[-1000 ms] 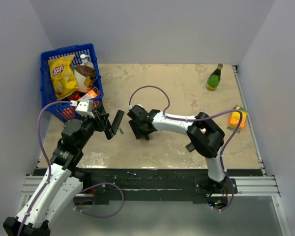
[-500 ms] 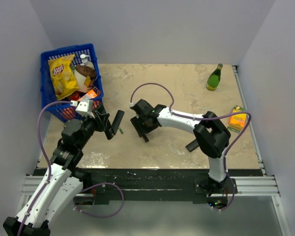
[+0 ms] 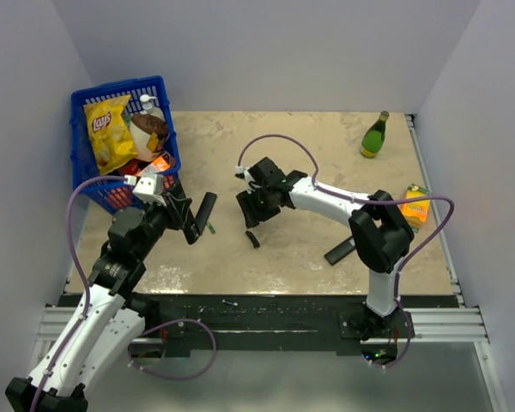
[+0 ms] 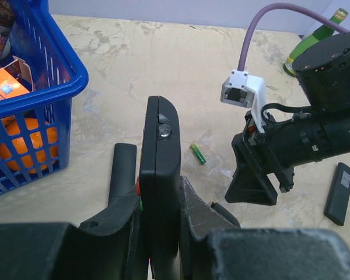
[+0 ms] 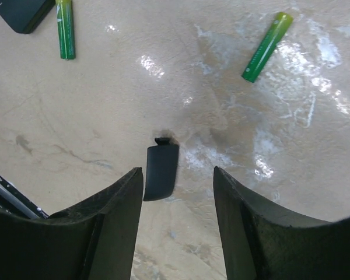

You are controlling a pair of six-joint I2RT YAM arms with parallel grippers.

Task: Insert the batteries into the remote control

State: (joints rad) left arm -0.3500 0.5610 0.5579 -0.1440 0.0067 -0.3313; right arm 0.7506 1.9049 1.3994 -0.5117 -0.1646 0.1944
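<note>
While left jaws clamp remote control [image 4: 160, 146] edge-up, lower centre of left wrist view, right jaws hang open over surface [image 5: 105, 105], back cover [image 5: 161, 172] between them. Green batteries [image 5: 267, 46] loose, top of right wrist view. Step, I'd judge: fetching battery. Next: shift over one, close.

The top external view looks steeply down from above and behind the arm bases, far enough back to take in the whole table [image 3: 326, 163]. The left wrist view sits low and close behind the left gripper [image 4: 157, 175] clamping the remote control [image 4: 159, 134]. It faces across the tabletop toward the right gripper [image 4: 259, 175] at frame right, which the top view also shows. The right wrist view looks straight down from very near the surface, at a small black cover [image 5: 161, 171] that is also seen from above.
</note>
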